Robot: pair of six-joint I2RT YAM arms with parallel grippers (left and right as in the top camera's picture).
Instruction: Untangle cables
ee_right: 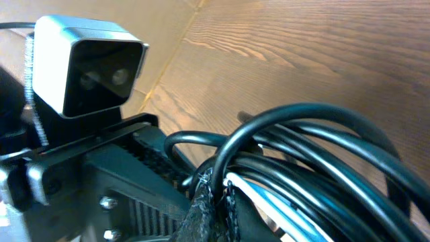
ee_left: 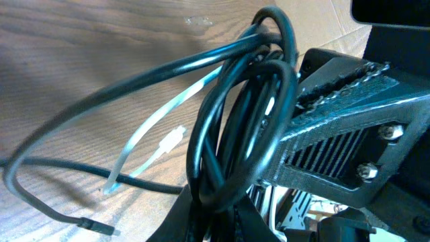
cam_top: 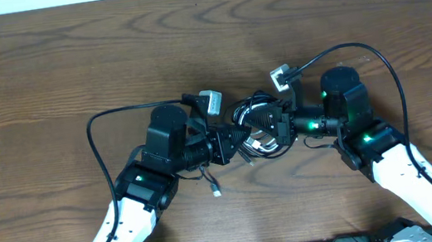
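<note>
The cables (cam_top: 255, 124) are a tangled bunch of black loops with a white cord inside, held between both grippers at the table's centre. My left gripper (cam_top: 241, 138) comes in from the left and is shut on the black loops (ee_left: 235, 134). In its wrist view the jaws (ee_left: 213, 210) pinch the bundle's lower end. The white cable (ee_left: 151, 131) hangs above the wood, ending in a small white plug (ee_left: 173, 139). My right gripper (cam_top: 272, 125) comes in from the right. Its fingers (ee_right: 218, 198) are shut on the black strands (ee_right: 322, 154), beside the white cord (ee_right: 269, 195).
A loose black cable end with a plug (cam_top: 215, 190) hangs in the air below the left gripper; the same plug (ee_left: 94, 226) shows in the left wrist view. The two wrists nearly touch. The left wrist camera (ee_right: 80, 60) fills the right wrist view's left side.
</note>
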